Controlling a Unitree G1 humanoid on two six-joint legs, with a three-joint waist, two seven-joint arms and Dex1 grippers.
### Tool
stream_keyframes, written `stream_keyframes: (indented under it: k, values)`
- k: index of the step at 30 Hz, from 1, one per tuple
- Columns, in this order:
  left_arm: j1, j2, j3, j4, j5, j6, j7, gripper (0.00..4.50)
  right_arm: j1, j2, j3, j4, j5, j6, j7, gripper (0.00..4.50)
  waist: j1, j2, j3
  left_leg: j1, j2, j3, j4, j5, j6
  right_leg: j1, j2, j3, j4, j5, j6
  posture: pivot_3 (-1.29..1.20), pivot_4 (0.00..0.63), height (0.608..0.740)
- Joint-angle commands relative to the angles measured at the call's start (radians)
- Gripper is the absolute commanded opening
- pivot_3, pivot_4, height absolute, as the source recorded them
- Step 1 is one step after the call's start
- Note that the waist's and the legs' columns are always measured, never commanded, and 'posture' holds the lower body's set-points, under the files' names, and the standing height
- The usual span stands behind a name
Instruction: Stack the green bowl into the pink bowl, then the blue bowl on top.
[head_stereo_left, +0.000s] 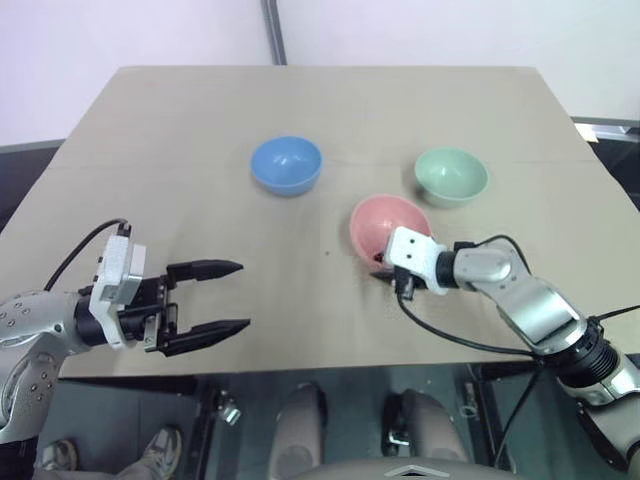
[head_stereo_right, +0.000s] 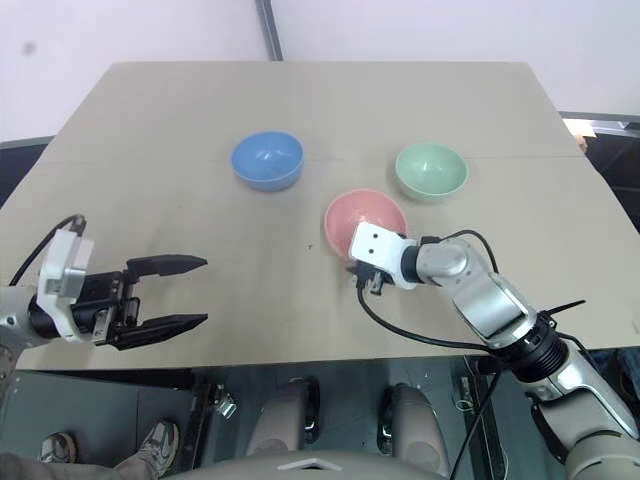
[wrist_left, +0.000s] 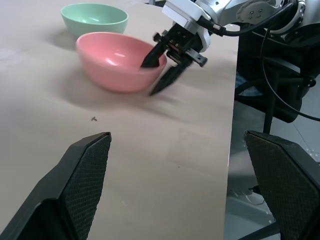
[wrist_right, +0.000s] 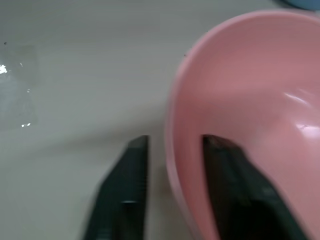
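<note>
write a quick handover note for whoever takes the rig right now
Left gripper: open, holding nothing, above the near left of the table.
Right gripper: fingers straddle the near rim of the pink bowl, one inside, one outside, not closed on it.
Green bowl: on the table, just behind and right of the pink one, apart from it.
Blue bowl: further left, alone.
Done: nothing stacked.
Left: green into pink, then blue on top.

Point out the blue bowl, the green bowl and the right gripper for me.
blue bowl (head_stereo_left: 286, 165), left eye view, inner hollow.
green bowl (head_stereo_left: 451, 176), left eye view, inner hollow.
right gripper (wrist_left: 161, 71), left wrist view, between the fingertips.
</note>
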Motion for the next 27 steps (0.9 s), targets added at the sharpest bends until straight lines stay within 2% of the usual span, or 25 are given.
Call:
stream_keyframes:
  k: [1,5,7,9,12,15,18,21,25,27]
  values:
    - [0.017,0.004,0.052,-0.031,-0.017,-0.003,0.003,4.5,-0.006,0.009,-0.123,-0.127,0.082,0.004,0.023,3.81,0.0,0.0,0.0,0.0,0.0,0.0,0.0,0.0,0.0,0.0,0.0,0.0,0.0,0.0,0.0,0.0,0.15,0.74]
    - [0.019,0.002,0.052,-0.032,-0.017,-0.004,0.005,4.5,-0.064,0.053,-0.356,-0.234,0.373,0.195,0.059,3.81,0.001,0.0,0.0,0.001,0.0,-0.001,0.0,0.0,0.0,0.0,0.0,0.0,0.001,0.0,0.0,0.0,0.15,0.74]
    - [0.007,0.002,0.042,-0.029,-0.017,-0.004,0.009,4.5,-0.11,0.037,-0.431,-0.213,0.427,0.224,0.063,3.81,0.001,0.0,0.0,0.0,0.0,-0.001,0.0,0.0,0.0,0.0,0.0,0.0,0.001,0.0,0.0,0.0,0.15,0.74]
    - [-0.012,0.003,0.029,-0.025,-0.019,-0.002,0.012,4.5,-0.144,-0.026,-0.432,-0.108,0.346,0.143,0.069,3.81,0.003,0.0,0.0,0.001,0.0,-0.001,0.0,0.0,0.0,0.001,0.0,0.0,0.0,0.0,0.0,0.0,0.15,0.74]
    - [-0.041,0.005,0.009,-0.015,-0.017,-0.002,0.012,4.5,-0.161,-0.149,-0.319,0.163,0.103,-0.152,0.083,3.81,0.005,-0.001,0.0,0.001,0.0,-0.001,0.0,0.0,0.0,0.001,0.0,-0.001,0.0,0.0,0.0,0.0,0.15,0.74]
    - [-0.063,0.007,-0.007,-0.003,-0.015,0.0,0.005,4.5,-0.195,-0.176,-0.243,0.393,-0.017,-0.357,0.11,3.81,0.0,0.0,0.0,0.0,-0.001,0.0,0.0,0.0,0.0,0.0,0.0,0.001,0.0,0.0,0.0,0.0,0.15,0.74]
    - [-0.079,0.01,-0.022,-0.002,-0.015,0.002,-0.001,4.5,-0.279,-0.155,-0.176,0.652,-0.111,-0.539,0.154,3.81,-0.018,0.0,0.001,0.001,0.0,0.001,-0.001,0.0,0.0,-0.001,0.002,0.003,0.001,0.0,0.0,0.0,0.15,0.74]
    - [-0.077,0.009,-0.019,-0.007,-0.013,0.002,-0.001,4.5,-0.339,-0.128,-0.141,0.821,-0.149,-0.63,0.211,3.81,-0.029,0.001,0.001,0.0,0.0,0.003,-0.002,0.0,0.0,-0.003,0.002,0.004,0.001,0.002,-0.003,0.0,0.15,0.74]
    - [-0.034,0.002,-0.002,-0.031,-0.001,-0.01,-0.003,4.5,-0.427,-0.071,-0.116,1.047,-0.24,-0.769,0.159,3.81,-0.031,0.001,0.001,0.001,0.0,0.005,-0.002,0.0,0.0,-0.003,0.002,0.006,0.001,0.002,-0.003,0.0,0.15,0.74]
    - [-0.017,-0.003,0.007,-0.043,-0.007,-0.009,0.006,4.5,-0.464,-0.052,-0.112,1.119,-0.269,-0.817,0.147,2.96,-0.028,0.001,0.001,0.0,0.0,0.006,-0.002,0.0,0.0,-0.004,0.002,0.007,0.001,0.002,-0.004,0.0,0.15,0.74]
